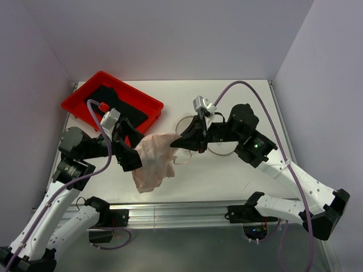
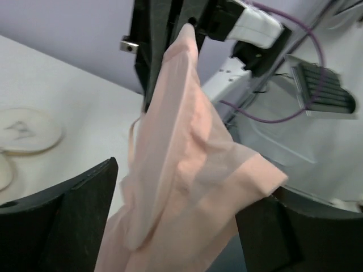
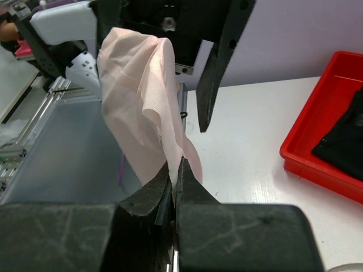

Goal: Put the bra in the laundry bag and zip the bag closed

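White worktop (image 1: 227, 175) carries a red tray (image 1: 79, 102) at ten o'clock and, near centre, the pale pink bra (image 1: 154, 158), held up between both arms. The round mesh laundry bag (image 2: 34, 131) lies flat at two o'clock from it. The right end effector (image 3: 176, 170) is clamped on the bra's edge. The left end effector (image 1: 134, 152) stands spread wide around the cloth. This looks like a handover; next comes carrying the bra to the bag's mouth, which I cannot locate.

left arm (image 1: 57, 195): white links, black joints | right arm (image 1: 300, 180): same | cables (image 1: 243, 83): purple | left hand (image 1: 135, 158), right hand (image 3: 176, 173): black
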Robot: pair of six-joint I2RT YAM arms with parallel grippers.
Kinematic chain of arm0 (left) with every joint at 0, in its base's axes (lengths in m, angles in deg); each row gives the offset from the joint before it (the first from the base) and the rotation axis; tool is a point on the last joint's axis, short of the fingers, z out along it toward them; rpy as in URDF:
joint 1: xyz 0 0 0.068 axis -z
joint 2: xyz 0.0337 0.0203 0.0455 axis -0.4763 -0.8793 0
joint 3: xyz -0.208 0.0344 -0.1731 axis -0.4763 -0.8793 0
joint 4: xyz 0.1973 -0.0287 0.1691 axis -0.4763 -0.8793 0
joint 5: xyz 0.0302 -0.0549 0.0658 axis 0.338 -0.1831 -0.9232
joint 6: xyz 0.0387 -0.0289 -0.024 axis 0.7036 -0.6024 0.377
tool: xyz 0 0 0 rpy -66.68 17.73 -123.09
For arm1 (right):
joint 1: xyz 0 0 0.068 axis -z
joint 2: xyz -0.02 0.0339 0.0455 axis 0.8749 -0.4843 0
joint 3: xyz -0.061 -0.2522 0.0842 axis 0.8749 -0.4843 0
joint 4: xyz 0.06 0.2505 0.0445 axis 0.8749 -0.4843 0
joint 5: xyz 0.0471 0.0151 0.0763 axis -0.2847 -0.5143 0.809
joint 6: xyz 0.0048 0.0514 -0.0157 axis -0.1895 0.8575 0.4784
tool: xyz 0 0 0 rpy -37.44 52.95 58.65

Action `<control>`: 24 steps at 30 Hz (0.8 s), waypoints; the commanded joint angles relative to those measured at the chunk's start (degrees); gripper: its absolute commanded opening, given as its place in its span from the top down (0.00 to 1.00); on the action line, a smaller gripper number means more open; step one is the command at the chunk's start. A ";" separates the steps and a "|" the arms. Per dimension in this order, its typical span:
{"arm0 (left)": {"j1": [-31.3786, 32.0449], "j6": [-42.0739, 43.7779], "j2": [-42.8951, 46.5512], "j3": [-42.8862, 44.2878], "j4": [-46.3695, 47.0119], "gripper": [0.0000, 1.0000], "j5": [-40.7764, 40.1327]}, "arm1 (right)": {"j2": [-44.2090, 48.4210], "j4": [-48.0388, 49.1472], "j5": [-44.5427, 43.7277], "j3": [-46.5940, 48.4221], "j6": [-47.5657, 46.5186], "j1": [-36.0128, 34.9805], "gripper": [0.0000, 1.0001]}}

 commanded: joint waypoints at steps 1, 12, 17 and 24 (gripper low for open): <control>0.23 9.49 2.73 4.06 -13.34 0.11 -10.02 | 1.59 3.43 0.50 1.08 1.99 1.89 1.00; 0.23 10.03 11.35 -0.49 -18.29 0.02 -24.28 | 1.32 1.40 3.48 2.93 1.46 5.58 1.00; 0.23 9.32 10.22 -4.45 -14.42 0.01 -17.26 | 1.50 1.58 4.10 3.46 1.55 5.94 1.00; 0.23 10.64 7.58 -7.10 -13.01 0.01 -20.57 | 1.76 4.65 7.70 4.07 3.66 6.03 1.00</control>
